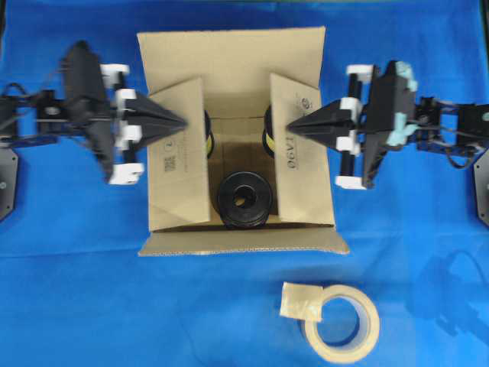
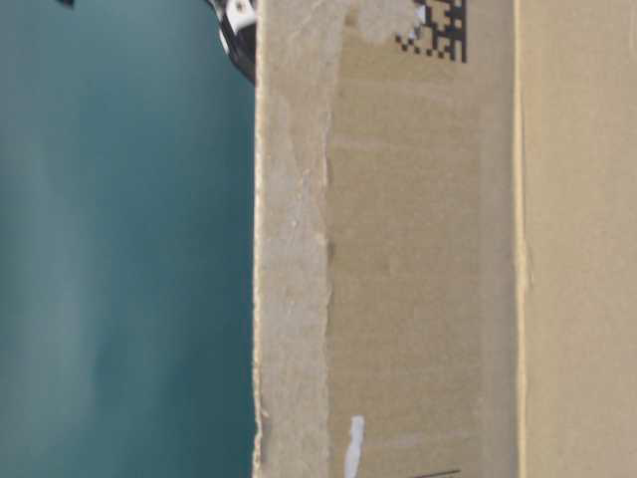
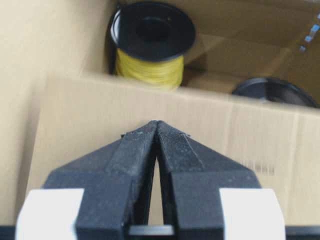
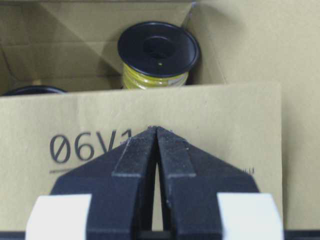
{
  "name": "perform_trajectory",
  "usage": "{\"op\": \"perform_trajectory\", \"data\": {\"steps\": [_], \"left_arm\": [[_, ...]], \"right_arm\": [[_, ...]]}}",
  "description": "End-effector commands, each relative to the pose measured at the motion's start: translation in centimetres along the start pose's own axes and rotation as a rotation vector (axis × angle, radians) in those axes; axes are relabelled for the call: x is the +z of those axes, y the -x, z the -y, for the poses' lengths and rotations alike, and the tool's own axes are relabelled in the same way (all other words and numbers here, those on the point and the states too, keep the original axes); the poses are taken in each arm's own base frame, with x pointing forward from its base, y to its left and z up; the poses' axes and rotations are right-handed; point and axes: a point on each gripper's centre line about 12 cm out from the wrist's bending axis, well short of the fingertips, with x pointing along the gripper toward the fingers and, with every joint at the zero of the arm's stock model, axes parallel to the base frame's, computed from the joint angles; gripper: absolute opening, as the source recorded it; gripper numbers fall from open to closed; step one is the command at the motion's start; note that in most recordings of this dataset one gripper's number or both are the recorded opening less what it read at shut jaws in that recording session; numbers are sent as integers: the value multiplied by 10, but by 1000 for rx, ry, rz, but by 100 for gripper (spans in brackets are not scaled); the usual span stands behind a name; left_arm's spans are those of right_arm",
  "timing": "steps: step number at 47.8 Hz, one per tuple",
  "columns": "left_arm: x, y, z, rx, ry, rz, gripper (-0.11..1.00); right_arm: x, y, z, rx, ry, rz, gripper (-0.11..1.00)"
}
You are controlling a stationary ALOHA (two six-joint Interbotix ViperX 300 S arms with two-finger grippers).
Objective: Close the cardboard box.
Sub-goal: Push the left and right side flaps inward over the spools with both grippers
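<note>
Two grippers: one on each side flap, pushing inward.
Left gripper (image 1: 182,122): fingers pressed together, tip on the left flap (image 1: 177,153), folding it over.
Cardboard box (image 1: 237,65): mid-table, far and near flaps open, spools (image 1: 244,200) inside.
Right gripper (image 1: 289,126): pressed together too, on the right flap (image 1: 299,153).
Print: "06V1" readable; QR code left.
Tape roll (image 1: 344,321): near edge.

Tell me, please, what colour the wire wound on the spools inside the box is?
Yellow, on a black spool; the left wrist view shows it best.

Brown cardboard box (image 1: 229,65) upright; side flaps half-folded inward.
</note>
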Motion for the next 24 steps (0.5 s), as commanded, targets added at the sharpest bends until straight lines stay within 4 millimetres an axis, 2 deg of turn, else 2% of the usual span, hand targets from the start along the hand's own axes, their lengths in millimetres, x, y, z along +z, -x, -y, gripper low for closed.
{"op": "perform_trajectory", "data": {"steps": [1, 6, 13, 24], "left_arm": [[12, -16, 0, 2, -6, 19, 0], [12, -32, 0, 5, -15, 2, 0], [4, -48, -1, 7, -16, -29, 0], [-14, -59, -2, 10, -14, -68, 0]], "right_arm": [[13, -11, -2, 5, 0, 34, 0], [10, -23, -2, 3, -1, 21, 0], [-6, -39, -1, -5, -13, -15, 0], [-22, -44, 2, -21, -39, -40, 0]]}}
